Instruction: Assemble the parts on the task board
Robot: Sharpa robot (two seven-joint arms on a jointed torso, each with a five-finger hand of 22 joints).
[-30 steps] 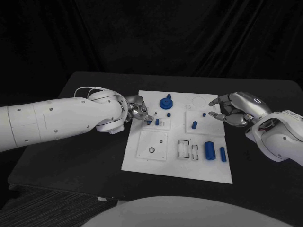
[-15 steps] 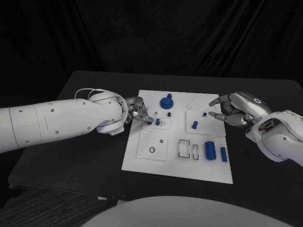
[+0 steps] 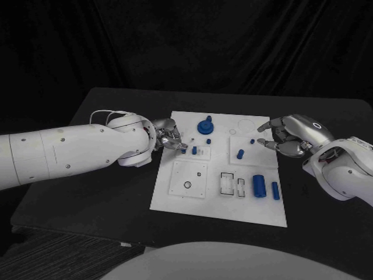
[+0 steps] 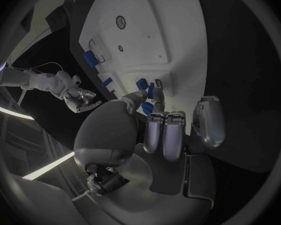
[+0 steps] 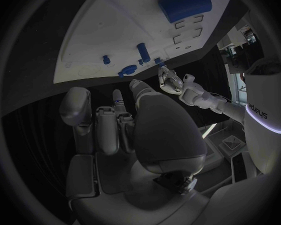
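1. The left hand (image 3: 167,138) reached in over the left edge of the task board (image 3: 205,198), fingertips (image 4: 157,84) pinching a small blue part (image 3: 184,150) at a slotted block.
2. The right hand (image 3: 289,135) hovered at the board's right edge, fingers curled, holding nothing.

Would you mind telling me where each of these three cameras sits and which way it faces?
Head view: on the robot's head, looking down at the task board; both arms, left hand and right hand show.
Left wrist view: behind the left hand, facing the board; the right hand shows beyond.
Right wrist view: behind the right hand, facing the board; the left hand shows beyond.
All three share the board and its blue parts.
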